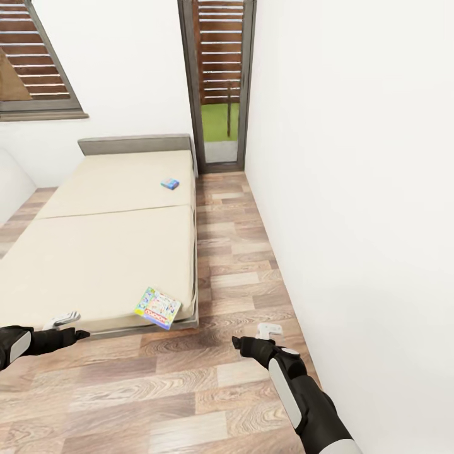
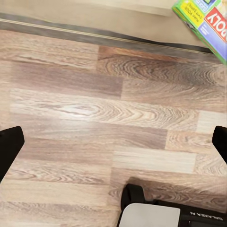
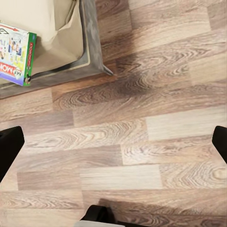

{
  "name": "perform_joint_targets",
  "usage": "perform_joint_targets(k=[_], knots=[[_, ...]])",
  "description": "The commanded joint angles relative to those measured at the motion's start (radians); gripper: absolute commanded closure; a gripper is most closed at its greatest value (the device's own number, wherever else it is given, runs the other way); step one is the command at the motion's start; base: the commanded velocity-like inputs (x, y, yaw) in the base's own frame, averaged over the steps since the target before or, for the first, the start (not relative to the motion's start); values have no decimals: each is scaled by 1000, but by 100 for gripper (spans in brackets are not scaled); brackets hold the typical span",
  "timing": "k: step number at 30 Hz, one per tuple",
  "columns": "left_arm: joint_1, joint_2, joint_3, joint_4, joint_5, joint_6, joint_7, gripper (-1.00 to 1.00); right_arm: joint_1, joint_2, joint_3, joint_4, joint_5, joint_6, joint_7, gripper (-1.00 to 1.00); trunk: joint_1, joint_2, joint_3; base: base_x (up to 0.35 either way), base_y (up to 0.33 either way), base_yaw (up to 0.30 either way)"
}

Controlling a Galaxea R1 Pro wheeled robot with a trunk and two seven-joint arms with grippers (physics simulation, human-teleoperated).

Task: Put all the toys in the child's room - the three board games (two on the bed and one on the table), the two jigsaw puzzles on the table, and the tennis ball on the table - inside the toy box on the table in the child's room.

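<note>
Two board games are lying on the bed, well apart from each other: a small blue box is sitting up near the grey headboard, toward the mattress's right edge, while a larger green-edged box with bright print is resting tilted at the near right corner of the mattress, just at its edge. The bed is standing against the white wall under a slatted window, and a tall narrow window is showing green outside beyond the headboard. Both arms are reaching forward low over the wood-plank floor — the left tool is hovering just in front of the bed's near edge, the right tool is hanging over bare planks near the right-hand wall. In each wrist view the two dark fingertips are sitting at opposite edges with floor between them, so both tools are spread wide and gripping nothing. The left wrist view is catching a corner of the larger box beyond the grey bed frame; the right wrist view is showing the same box on the mattress corner — its side reading "MONO" in part.
</note>
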Motion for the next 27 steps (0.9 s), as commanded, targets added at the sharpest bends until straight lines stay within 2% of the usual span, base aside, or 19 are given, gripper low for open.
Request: perform_joint_targets(k=[1,27], knots=[[-1,0,9,0,-10,4,-4,-100,-1,0,0,-1,-5,5,-4,-100,1,-2,0,0,0,0],[-1,0,8,0,-10,4,-4,-100,-1,0,0,11,2,4,-4,-100,1,-2,43,0,0,0]])
